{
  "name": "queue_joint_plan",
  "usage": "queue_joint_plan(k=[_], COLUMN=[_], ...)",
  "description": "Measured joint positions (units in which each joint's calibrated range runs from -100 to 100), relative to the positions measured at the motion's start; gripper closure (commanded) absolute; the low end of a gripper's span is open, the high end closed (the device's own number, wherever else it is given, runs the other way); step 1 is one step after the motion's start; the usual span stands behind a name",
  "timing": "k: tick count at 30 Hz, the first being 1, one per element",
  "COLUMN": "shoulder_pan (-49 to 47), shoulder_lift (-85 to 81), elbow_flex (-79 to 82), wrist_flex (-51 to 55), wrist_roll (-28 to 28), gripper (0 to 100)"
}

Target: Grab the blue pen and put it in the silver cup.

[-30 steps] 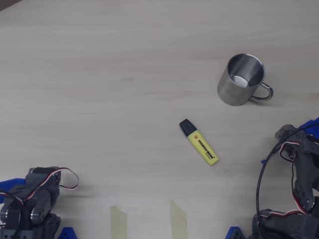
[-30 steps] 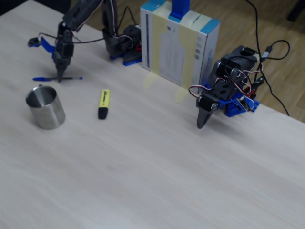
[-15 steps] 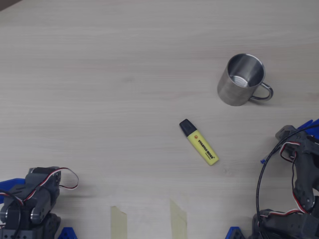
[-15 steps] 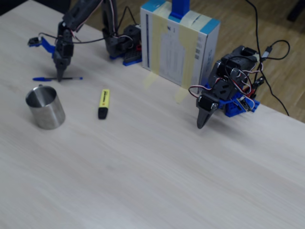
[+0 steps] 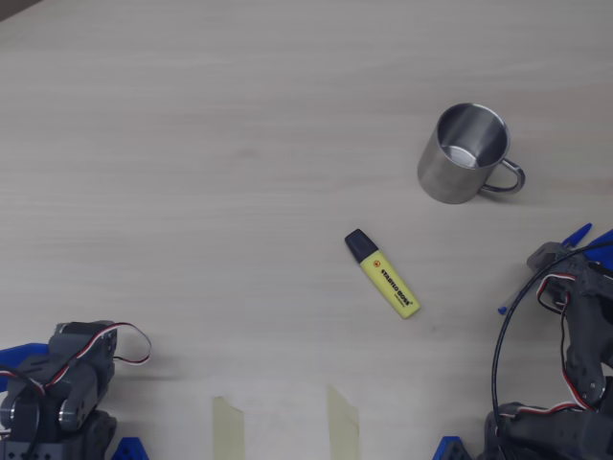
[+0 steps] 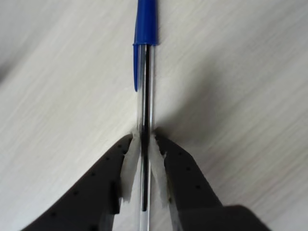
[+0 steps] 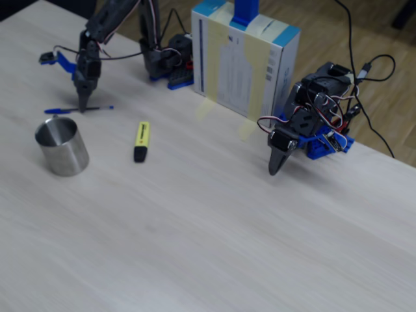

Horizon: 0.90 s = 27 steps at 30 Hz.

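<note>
Claw (image 6: 143, 166) tight around pen (image 6: 144, 96) barrel, pen's lower end cut off; cup (image 7: 62, 146) nearby, beyond wrist view.

A hobby robotics bench: pale wooden table (image 7: 214, 214), loose wires (image 7: 364, 65), taped cardboard box (image 7: 246, 62).

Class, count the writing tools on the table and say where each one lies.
2. The pen lies behind the cup, clamped in the pincer. The highlighter lies right of the cup in the fixed view. None appears hidden.

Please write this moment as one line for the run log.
phase: grasp | hand: shut on blue pen | pen: on table | silver cup: upright, empty | yellow highlighter: untouched
</note>
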Motion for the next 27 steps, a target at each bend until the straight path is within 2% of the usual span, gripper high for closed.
queue_joint_plan(k=[15, 27], shoulder_pan=[-2.5, -8.5], shoulder_lift=[-12.7, -19.9], elbow_flex=[0.3, 0.8], wrist_flex=[-0.4, -20.4], wrist_roll=[0.3, -0.1], gripper=[98, 98])
